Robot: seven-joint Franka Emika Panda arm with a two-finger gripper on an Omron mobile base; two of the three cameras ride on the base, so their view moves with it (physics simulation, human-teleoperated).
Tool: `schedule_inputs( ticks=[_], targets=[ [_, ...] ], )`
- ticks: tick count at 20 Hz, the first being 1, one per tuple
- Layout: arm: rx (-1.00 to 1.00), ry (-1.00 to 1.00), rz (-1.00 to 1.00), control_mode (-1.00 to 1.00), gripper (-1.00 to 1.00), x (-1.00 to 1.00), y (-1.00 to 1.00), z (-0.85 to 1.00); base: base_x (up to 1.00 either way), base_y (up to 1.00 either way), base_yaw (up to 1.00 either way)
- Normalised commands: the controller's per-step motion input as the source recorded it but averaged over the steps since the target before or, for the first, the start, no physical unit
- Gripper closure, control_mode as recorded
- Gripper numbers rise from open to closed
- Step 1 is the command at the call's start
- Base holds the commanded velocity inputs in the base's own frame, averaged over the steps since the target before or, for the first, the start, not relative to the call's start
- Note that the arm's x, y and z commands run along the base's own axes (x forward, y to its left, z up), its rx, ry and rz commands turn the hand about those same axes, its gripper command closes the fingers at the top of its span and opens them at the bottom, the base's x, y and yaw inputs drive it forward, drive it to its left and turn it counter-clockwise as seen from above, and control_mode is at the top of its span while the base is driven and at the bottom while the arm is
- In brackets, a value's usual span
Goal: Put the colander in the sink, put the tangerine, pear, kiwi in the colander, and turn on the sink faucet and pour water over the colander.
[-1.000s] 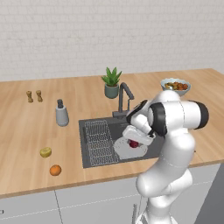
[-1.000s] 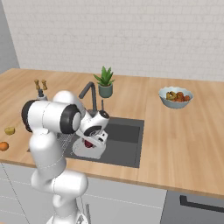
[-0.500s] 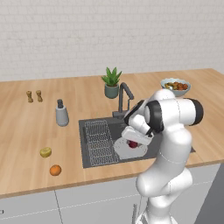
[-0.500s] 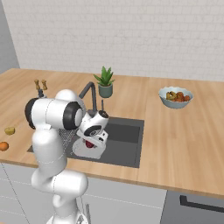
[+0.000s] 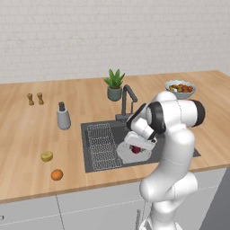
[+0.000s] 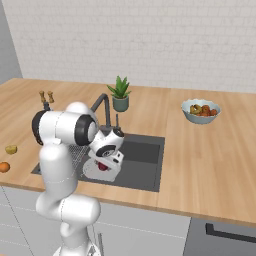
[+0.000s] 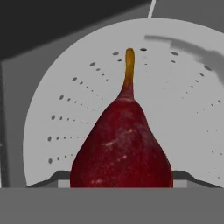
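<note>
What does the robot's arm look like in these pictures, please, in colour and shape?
The arm is built of glossy white, rounded tubular segments with dark charcoal bands at the joints, rising from a bulbous white base. A white wrist block with dark patches carries the end effector. No loose cables or lettering are visible.

Kitchen: wood counter [image 5: 27, 130] with inset dark sink [image 5: 96, 166], faucet [image 5: 127, 96], white brick backsplash [image 5: 90, 36], grey cabinets [image 5: 90, 209] below.
</note>
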Motion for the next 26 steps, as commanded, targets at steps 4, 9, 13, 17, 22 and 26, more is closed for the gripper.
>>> schedule_inputs(
  ticks=[4, 9, 13, 17, 22, 26],
  targets=[
    [0.00, 0.00, 0.00, -1.00, 1.00, 0.09, 0.00, -0.17, 0.00, 0.00, 0.00],
    [0.00, 0.00, 0.00, -1.00, 1.00, 0.16, 0.00, -0.16, 0.00, 0.00, 0.00],
    [0.00, 0.00, 0.00, -1.00, 1.00, 0.13, 0.00, -0.14, 0.00, 0.00, 0.00],
    [0.00, 0.00, 0.00, -1.00, -1.00, 0.07, 0.13, -0.07, 0.00, 0.00, 0.00],
    [0.00, 0.00, 0.00, -1.00, -1.00, 0.00, 0.20, 0.00, 0.00, 0.00, 0.00],
    [0.00, 0.00, 0.00, -1.00, -1.00, -0.06, 0.23, 0.02, 0.00, 0.00, 0.00]
  ],
)
